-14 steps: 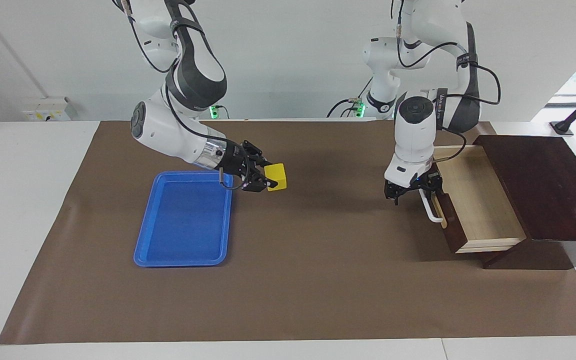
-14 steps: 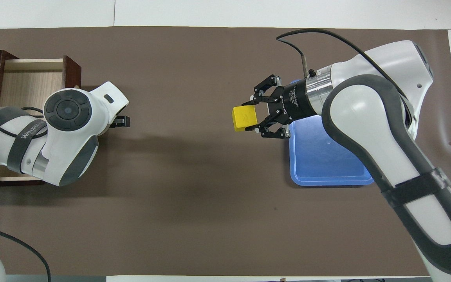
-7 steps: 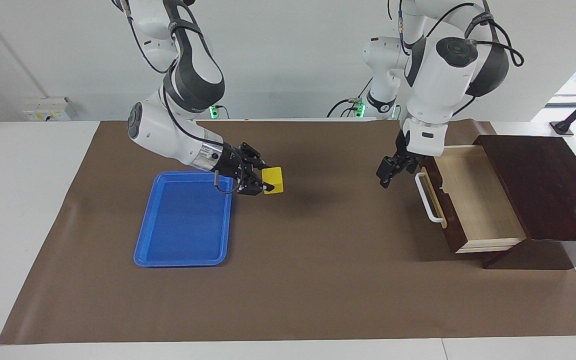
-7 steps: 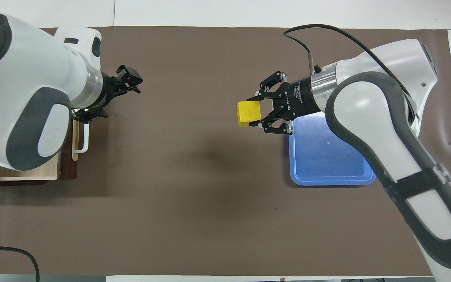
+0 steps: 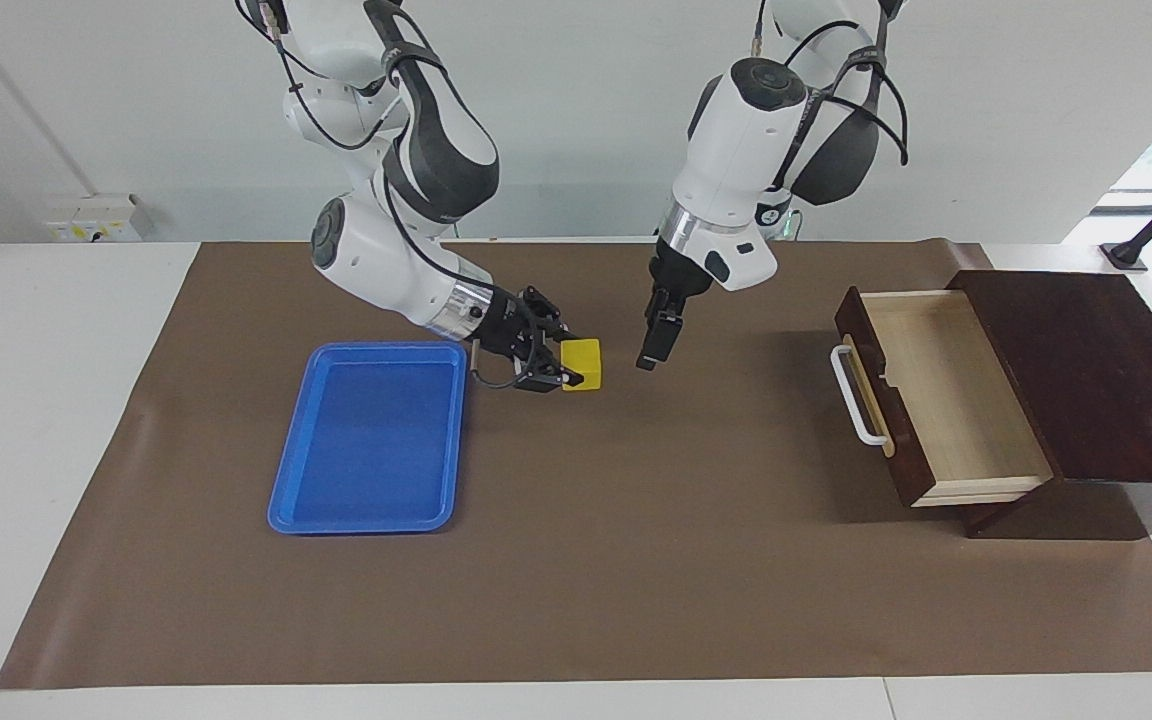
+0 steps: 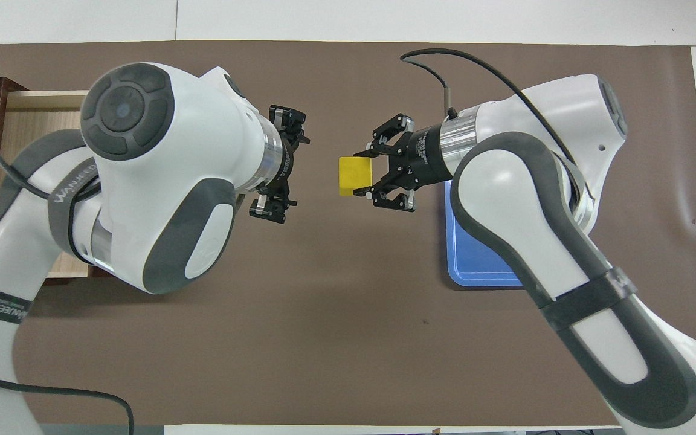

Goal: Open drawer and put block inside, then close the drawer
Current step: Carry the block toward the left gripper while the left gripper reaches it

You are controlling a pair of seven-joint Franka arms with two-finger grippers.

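So: drawer (image 5: 946,395) stands pulled well out of the dark wooden box (image 5: 1096,375) at my left arm's end of the table, pale interior bare, white bar handle (image 5: 851,395) free of any grip. I count the opening step as done. The block (image 5: 582,364) is not in it yet. My right gripper (image 5: 554,366) has its fingertips pinched on the block from the side, holding it high over the brown mat (image 5: 576,580), off the side of the blue tray (image 5: 366,505) toward the table's middle; the block's underside is clear of the mat. My left gripper (image 5: 652,344) hangs over the mat near the block, apart from it, fingers spread wide and holding nothing, its opening turned toward the block in the overhead view. My reading: this looks like the set-up for a handover at mid-table, since the drawer sits well apart from where my right arm holds the block. Remaining, by my judgement: get the block across to the drawer, release it inside, then push the front shut. Roughly a third done. Watch item: my right fingers cover two of the block's sides, so my left has only the free faces to take.
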